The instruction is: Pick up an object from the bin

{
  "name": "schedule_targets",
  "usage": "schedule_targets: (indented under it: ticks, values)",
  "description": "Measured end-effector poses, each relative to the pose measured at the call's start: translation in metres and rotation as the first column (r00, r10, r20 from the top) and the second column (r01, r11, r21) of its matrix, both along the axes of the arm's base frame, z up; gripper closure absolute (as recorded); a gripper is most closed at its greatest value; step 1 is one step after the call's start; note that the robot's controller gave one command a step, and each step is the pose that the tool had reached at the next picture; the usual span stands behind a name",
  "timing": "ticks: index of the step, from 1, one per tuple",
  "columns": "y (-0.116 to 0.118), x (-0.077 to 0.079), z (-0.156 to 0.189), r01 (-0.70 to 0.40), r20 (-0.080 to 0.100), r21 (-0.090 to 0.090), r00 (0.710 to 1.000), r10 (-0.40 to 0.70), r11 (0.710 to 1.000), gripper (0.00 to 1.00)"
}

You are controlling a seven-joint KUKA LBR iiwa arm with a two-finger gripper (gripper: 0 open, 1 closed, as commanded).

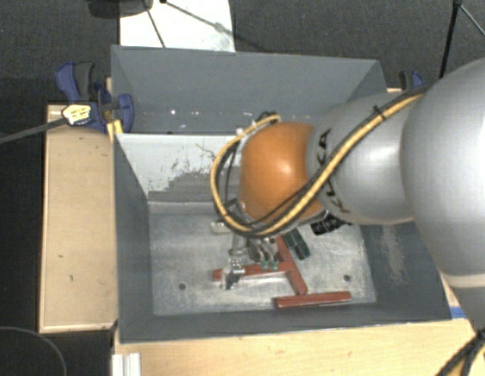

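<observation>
**Jaws low over a red bar at mid-floor**

The arm (414, 163) comes in from the right and bends down into the bin (187, 210); its orange cover (277, 171), looped with cables (221, 198), hangs over the middle of the floor. Below the cover the jaws sit low, at or just above the floor, over the left end of a red bar (273, 273); this bar lies flat across the floor, nearer the front wall. Whether the jaws stand wide or narrow I cannot tell, nor whether they touch the bar. A slanted bar (297, 274) of the same red-brown runs from under the cover down to the right and meets the red bar's right end; a third bar (314, 297) lies flat near the front wall, its left end by the slanted bar's foot; a small green piece (298, 246) lies just right of the slanted bar's upper end.
</observation>
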State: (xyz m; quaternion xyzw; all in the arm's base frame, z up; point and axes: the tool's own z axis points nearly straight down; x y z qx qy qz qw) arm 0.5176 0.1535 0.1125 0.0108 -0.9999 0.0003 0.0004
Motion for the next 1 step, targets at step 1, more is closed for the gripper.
schedule_targets:
  ticks: [1]
  values:
    - [-0.055,-0.0108,-0.0066,-0.089,0.001,0.001,0.996,0.089,0.996,0.0]
